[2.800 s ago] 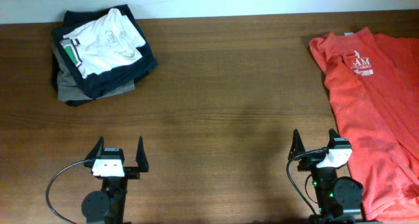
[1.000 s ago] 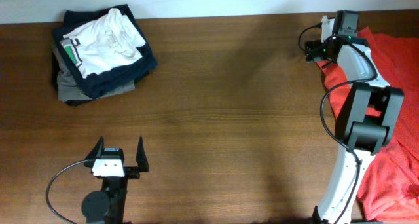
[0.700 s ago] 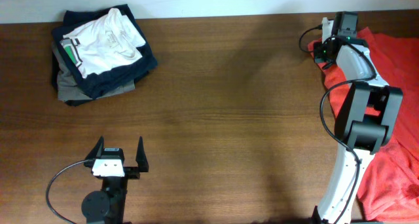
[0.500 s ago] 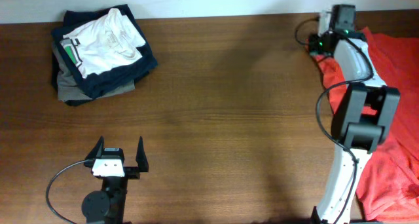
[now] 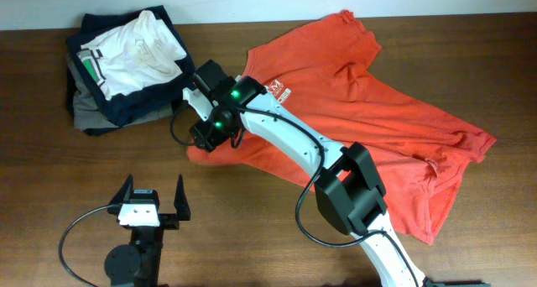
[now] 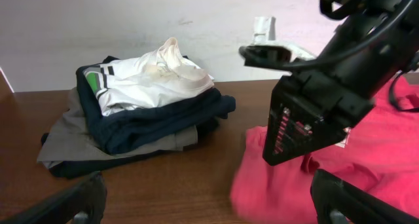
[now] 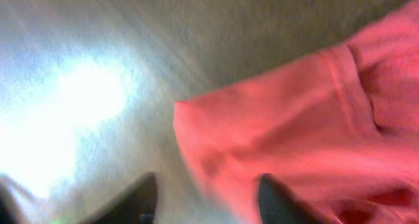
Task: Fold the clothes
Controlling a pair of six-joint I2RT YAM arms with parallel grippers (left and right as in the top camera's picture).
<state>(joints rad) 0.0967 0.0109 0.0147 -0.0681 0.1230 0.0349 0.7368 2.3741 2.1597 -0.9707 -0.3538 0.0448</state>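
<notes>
The clothes, one orange-red T-shirt (image 5: 352, 111), lie spread and rumpled across the middle of the table, with white lettering near the collar. My right gripper (image 5: 205, 138) reaches far left and hovers at the shirt's left corner. In the blurred right wrist view its fingers stand apart (image 7: 207, 201), and the shirt's hem edge (image 7: 294, 119) lies on the table between and beyond them, not pinched. My left gripper (image 5: 153, 190) rests near the front edge, open and empty (image 6: 209, 207). The left wrist view shows the shirt (image 6: 366, 165) just ahead to the right.
A stack of folded white, navy and grey garments (image 5: 130, 65) sits at the back left, close to the right arm's wrist (image 5: 220, 111); it also shows in the left wrist view (image 6: 144, 112). A pale wall runs behind the table's far edge.
The right arm has swung from the far right corner across to the left, dragging the shirt to the table's middle. Its jaws now stand apart. The left arm has not moved.
</notes>
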